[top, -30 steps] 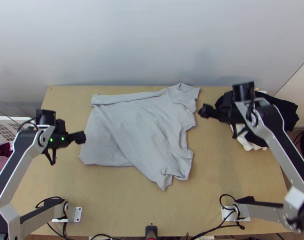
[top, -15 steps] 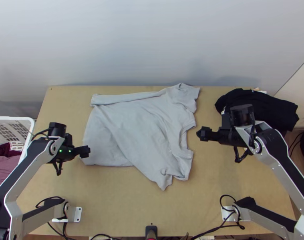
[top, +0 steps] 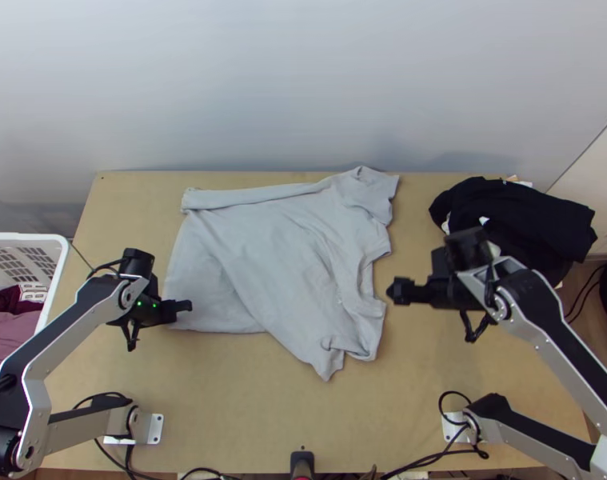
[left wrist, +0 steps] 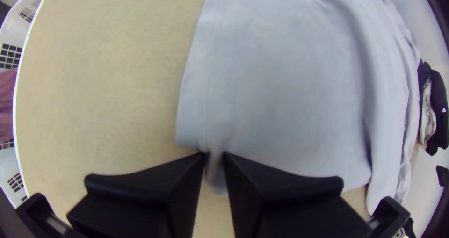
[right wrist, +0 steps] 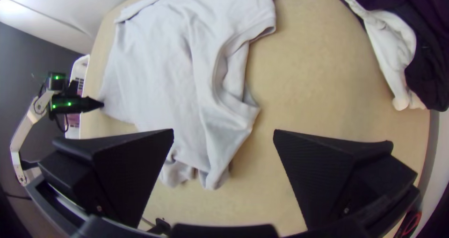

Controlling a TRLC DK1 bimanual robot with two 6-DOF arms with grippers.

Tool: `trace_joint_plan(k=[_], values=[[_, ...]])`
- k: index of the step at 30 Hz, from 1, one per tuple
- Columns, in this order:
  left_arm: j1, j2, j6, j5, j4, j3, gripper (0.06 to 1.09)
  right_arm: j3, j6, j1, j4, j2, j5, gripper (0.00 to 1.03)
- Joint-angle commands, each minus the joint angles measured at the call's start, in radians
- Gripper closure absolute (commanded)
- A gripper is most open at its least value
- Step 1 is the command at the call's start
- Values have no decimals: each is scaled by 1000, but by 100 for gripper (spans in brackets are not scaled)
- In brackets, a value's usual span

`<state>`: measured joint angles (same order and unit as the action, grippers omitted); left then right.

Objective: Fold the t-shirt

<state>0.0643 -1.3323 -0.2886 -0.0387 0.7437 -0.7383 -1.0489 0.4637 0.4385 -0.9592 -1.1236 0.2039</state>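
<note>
The light grey t-shirt (top: 263,248) lies on the table, hem end to the left, sleeves and neck to the right, with a diagonal fold and rumpled lower right part. At its near left corner is my left gripper (top: 186,306). In the left wrist view the left gripper (left wrist: 214,158) pinches that corner of the t-shirt (left wrist: 290,79) between its fingertips. My right gripper (top: 391,291) hangs just right of the sleeve side, apart from the cloth; in the right wrist view the right gripper (right wrist: 223,135) has its fingers wide apart, with nothing held.
A pile of black and white clothes (top: 519,216) sits at the table's right back. Beyond the left edge stands a white basket (top: 61,264) holding dark red and pink cloth (top: 7,332). Bare table (top: 247,400) lies in front of the t-shirt.
My left gripper has moved right and nearer to the shirt's near left corner and has taken hold of it. The right gripper has come toward the near edge and slightly left.
</note>
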Motion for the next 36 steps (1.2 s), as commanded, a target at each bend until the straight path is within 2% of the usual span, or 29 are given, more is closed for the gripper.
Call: trace_joint_plan(k=[1, 7, 13, 16, 19, 21, 23, 25, 31, 36], values=[[37, 25, -12, 57, -56, 10, 104, 98, -2, 86, -58, 15, 69, 4], [51, 35, -21, 56, -55, -21, 104, 240, 1, 141, 5, -56, 135, 5], [52, 44, -29, 56, -27, -64, 105, 288, 55, 238, 135, -136, 163, 5], [48, 41, -29, 57, -24, -76, 104, 297, 61, 249, 188, -186, 164, 12], [43, 35, -34, 57, -21, -98, 105, 300, 61, 252, 228, -229, 164, 14], [45, 31, -41, 57, -17, -115, 105, 302, 61, 250, 260, -245, 164, 32], [45, 25, -47, 57, -3, -136, 104, 300, 61, 247, 293, -245, 163, 61], [43, 24, -47, 57, 6, -154, 105, 290, 44, 226, 312, -243, 161, 94], [2, -15, -40, 57, 36, -251, 105, 187, -17, 52, 324, -263, 161, 100], [-40, -105, -37, 57, 40, -357, 104, 20, -88, -89, 341, -403, 154, 100]])
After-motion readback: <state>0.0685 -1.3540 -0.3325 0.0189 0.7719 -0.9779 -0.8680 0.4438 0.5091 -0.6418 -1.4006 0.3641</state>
